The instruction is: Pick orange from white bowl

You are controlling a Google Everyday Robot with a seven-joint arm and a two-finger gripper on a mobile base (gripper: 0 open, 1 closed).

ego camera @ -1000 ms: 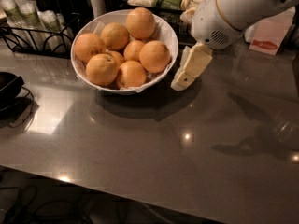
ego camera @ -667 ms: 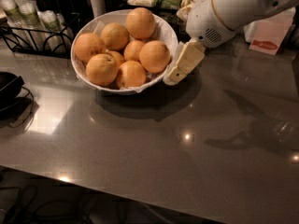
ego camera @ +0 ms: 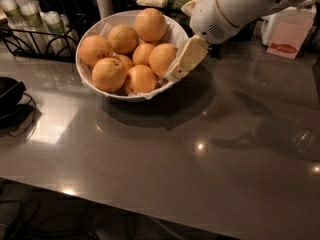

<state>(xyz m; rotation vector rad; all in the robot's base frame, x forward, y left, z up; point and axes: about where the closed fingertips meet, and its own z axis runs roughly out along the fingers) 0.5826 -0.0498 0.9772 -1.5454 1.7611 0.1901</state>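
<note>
Gripper [ego camera: 175,73] hangs tilted at the rim of the white bowl [ego camera: 80,71], just beside the nearest orange [ego camera: 162,59], seemingly lining up a grab; its fingers are wide apart.

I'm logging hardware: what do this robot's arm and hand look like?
The arm is a rounded white shell with a thin seam ring and a small dotted vent. The hand, at the right rim of the white bowl, is pale cream.
</note>
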